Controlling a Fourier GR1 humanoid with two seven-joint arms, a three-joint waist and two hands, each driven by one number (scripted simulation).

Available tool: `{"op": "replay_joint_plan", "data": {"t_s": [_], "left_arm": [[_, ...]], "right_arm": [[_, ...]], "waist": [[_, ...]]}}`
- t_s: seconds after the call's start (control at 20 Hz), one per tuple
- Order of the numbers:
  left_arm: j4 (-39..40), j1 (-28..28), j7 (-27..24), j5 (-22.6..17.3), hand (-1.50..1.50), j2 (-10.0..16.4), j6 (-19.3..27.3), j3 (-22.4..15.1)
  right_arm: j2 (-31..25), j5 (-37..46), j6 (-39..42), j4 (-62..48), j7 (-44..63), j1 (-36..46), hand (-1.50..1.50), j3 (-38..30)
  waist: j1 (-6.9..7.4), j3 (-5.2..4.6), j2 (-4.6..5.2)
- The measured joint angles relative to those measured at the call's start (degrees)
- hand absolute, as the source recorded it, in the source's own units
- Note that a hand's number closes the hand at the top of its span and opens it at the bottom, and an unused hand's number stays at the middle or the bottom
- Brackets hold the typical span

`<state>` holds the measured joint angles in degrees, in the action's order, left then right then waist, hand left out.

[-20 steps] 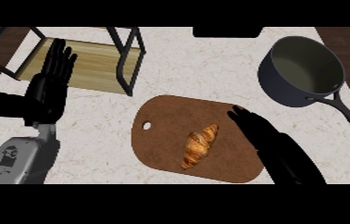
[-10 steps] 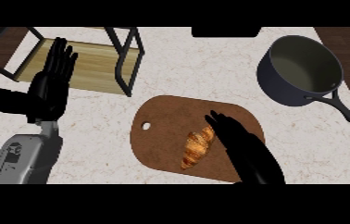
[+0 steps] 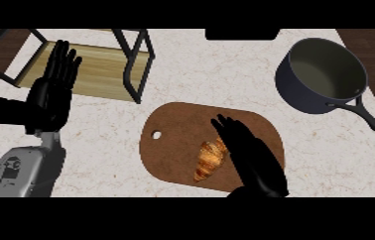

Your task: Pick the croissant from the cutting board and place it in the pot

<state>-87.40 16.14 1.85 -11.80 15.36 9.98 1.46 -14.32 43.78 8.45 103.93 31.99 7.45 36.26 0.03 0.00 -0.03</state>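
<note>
On the cutting board (image 3: 173, 152), the croissant (image 3: 207, 162), well apart from the pot (image 3: 326, 70) with bare inside. Partly over it, the right robot hand (image 3: 253, 157), fingers straight; left robot hand (image 3: 50, 97) open too.

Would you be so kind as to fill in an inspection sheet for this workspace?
Surface: pale speckled counter.
Job's things: croissant lies on the brown cutting board, partly hidden by the right hand; pot stands at upper right, nothing seen inside.
Clutter: wooden rack with black frame, upper left.
Hands: right hand open over the croissant, contact unclear; left hand open, resting at the left edge.
Cables: nothing seen.
Surroundings: dark object at the far edge.
</note>
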Motion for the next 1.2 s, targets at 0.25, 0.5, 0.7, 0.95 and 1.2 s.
{"op": "replay_joint_plan", "data": {"t_s": [0.25, 0.5, 0.7, 0.95, 1.2], "left_arm": [[-1.3, -0.8, 0.8, 1.1, 0.00, -1.1, -0.3, 0.0], [-0.1, 0.4, 0.7, 1.8, 0.00, -1.5, -1.3, 1.3], [-1.3, -0.3, 1.4, 1.4, 0.00, -1.2, -2.6, 2.8], [-0.5, -0.5, 0.5, 2.5, 0.00, -2.3, -2.9, 2.8], [-1.4, -0.4, 1.6, 2.5, 0.00, -2.4, -3.2, 3.3]], "right_arm": [[3.9, 3.7, 0.0, -5.9, 0.3, 1.7, -1.50, -1.2], [6.0, 5.4, -2.8, -13.1, -5.3, 1.8, -1.50, -3.7], [8.5, 7.5, -3.6, -16.6, -7.5, 2.6, -1.50, -4.3], [11.3, 8.2, -5.8, -22.0, -11.5, 2.7, 1.50, -4.6], [11.5, 10.3, -6.3, -24.8, -16.9, 4.9, 1.50, -3.7]], "waist": [[0.06, 0.00, 0.01], [0.02, 0.01, 0.04], [0.02, -0.10, -0.09], [-0.03, -0.20, -0.24], [-0.10, -0.37, -0.47]]}}
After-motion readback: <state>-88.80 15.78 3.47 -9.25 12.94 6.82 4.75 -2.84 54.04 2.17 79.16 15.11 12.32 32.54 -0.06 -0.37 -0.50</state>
